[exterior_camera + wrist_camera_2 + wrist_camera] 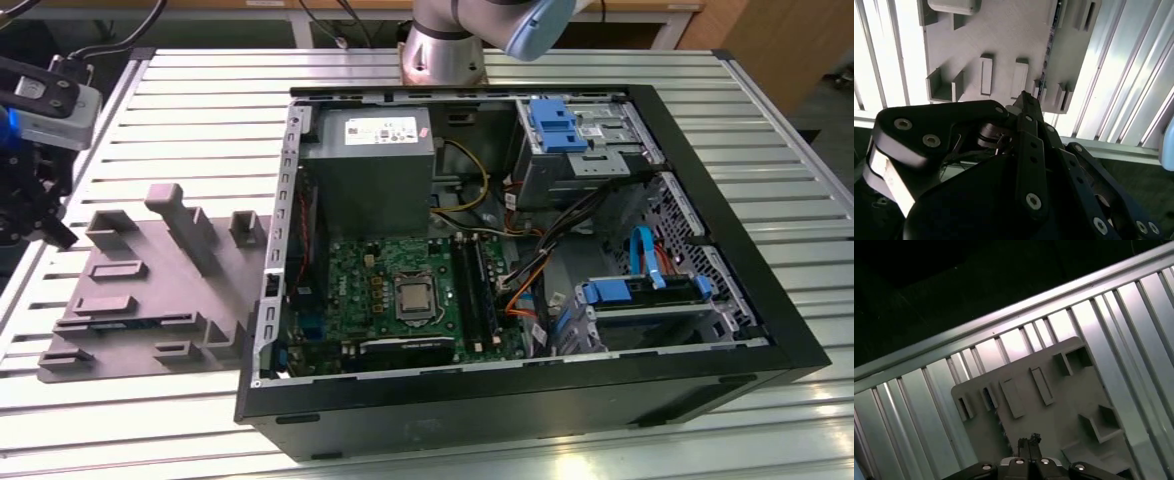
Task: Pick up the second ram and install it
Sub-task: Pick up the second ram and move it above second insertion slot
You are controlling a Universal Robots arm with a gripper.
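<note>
At the exterior view's far left the arm hangs its end effector (56, 232) tip-down over the slatted counter (134, 420), fingers pressed together and empty. It is near the grey tray (147, 270), where the second ram (1047, 52) stands on edge. The open computer case (534, 410) lies right of the tray.

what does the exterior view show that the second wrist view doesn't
The exterior view adds the open computer case with its green motherboard, grey power supply and blue drive brackets, plus the arm's base. The second wrist view adds a close look at the gripper and its black linkage, and at what looks like the second ram standing on edge in a tray slot. Shared: the grey tray on the slatted metal table.
</note>
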